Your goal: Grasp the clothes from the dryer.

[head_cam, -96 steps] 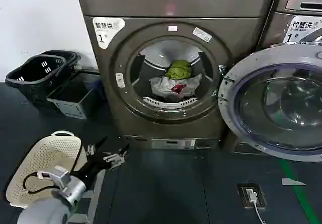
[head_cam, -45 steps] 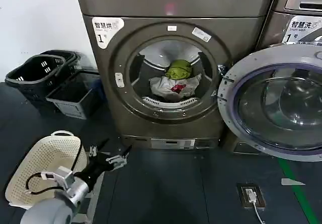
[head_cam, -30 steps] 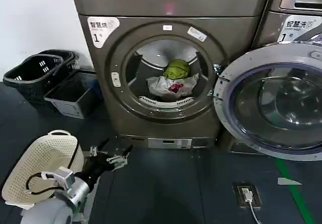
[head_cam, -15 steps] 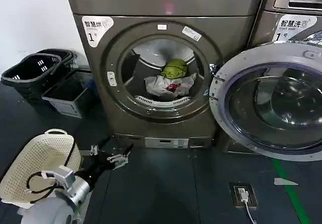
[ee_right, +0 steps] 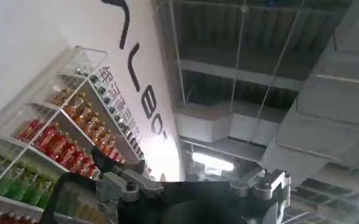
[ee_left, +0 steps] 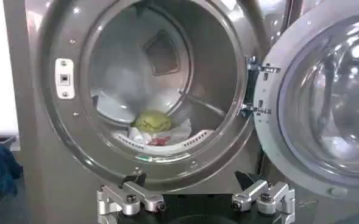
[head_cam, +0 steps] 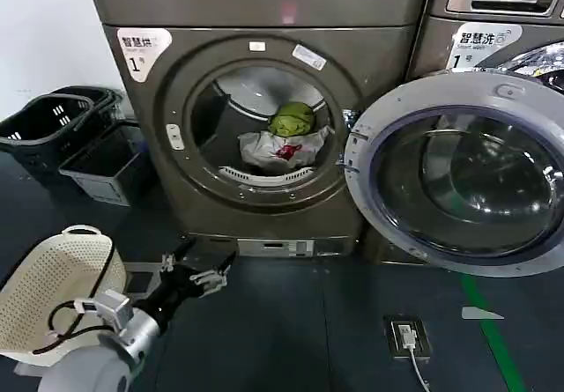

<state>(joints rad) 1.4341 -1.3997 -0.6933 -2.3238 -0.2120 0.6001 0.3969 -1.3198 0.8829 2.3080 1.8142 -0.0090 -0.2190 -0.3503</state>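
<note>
Clothes [head_cam: 284, 138] half-sunk in dryer [head_cam: 256, 110] drum, outlines unclear

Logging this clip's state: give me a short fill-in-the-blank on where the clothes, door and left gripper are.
1. The clothes lie inside the dryer's ____.
2. The dryer's round door stands ____.
3. The left gripper, low before the dryer, has its fingers ____.
4. The yellow-green garment sits ____ the white-grey one.

Missing words: drum; open; open; on top of
</note>
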